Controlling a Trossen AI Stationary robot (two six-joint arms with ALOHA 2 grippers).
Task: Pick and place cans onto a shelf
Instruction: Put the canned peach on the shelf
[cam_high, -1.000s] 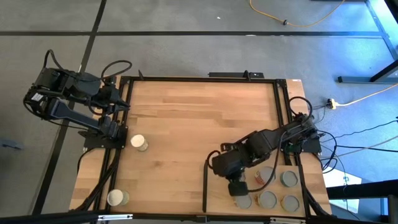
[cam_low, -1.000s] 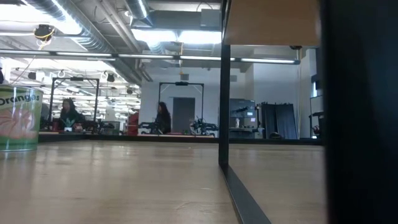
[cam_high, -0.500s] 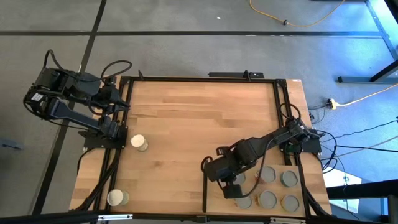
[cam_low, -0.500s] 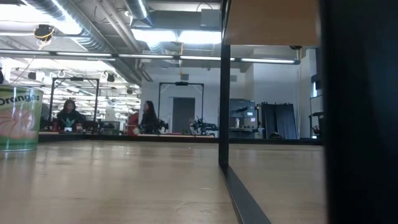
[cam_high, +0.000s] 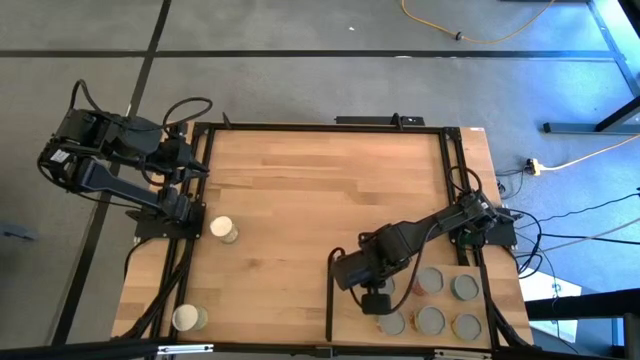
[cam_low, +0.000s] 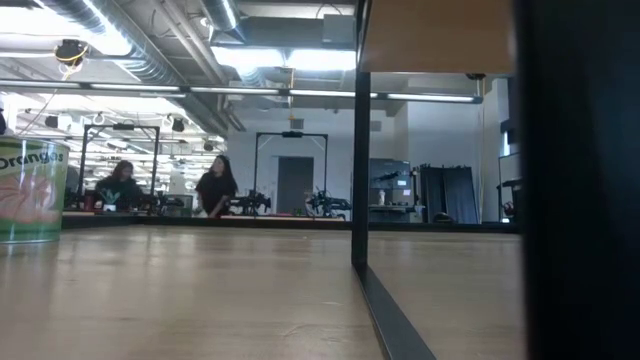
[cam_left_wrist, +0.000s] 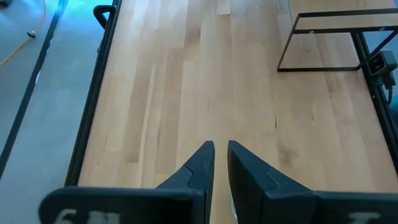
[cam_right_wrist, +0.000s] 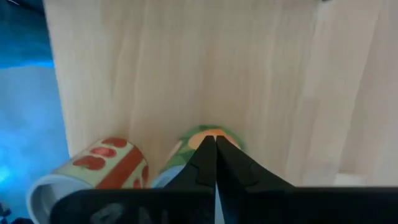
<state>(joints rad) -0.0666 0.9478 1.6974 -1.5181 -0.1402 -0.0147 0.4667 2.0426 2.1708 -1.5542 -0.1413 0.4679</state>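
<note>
— On the counter (cam_high: 320, 200), what has changed from half a second ago?

— Very little, and only on the right. The shelf (cam_high: 345, 325), the light-wood panel with a black strip along one edge, lies in the counter's near right corner as before. The right arm reaches over it, and its wrist has slid slightly toward the middle of the shelf, so the right gripper (cam_high: 378, 298) now hangs just above the near row of cans. The left arm is parked off the far left corner exactly where it was, with the left gripper (cam_left_wrist: 221, 155) pointing down the bare boards.

— And the jaws?

— Both pairs are closed and hold nothing. The right ones meet tip to tip right over a green can (cam_right_wrist: 198, 142); the left ones show only a sliver of a gap.

— Where are the cans?

— Six grey-topped cans (cam_high: 431, 320) cluster on the shelf. Two cream-topped cans (cam_high: 222, 228) stand off the shelf on the left, well apart.

— Any writing?

— In the low view a pale can (cam_low: 30, 190) at the left edge reads "Oranges". In the right wrist view a can standing upright has red shapes on its label, with no legible text. In the room behind, a person (cam_low: 214, 186) has walked further left.
</note>
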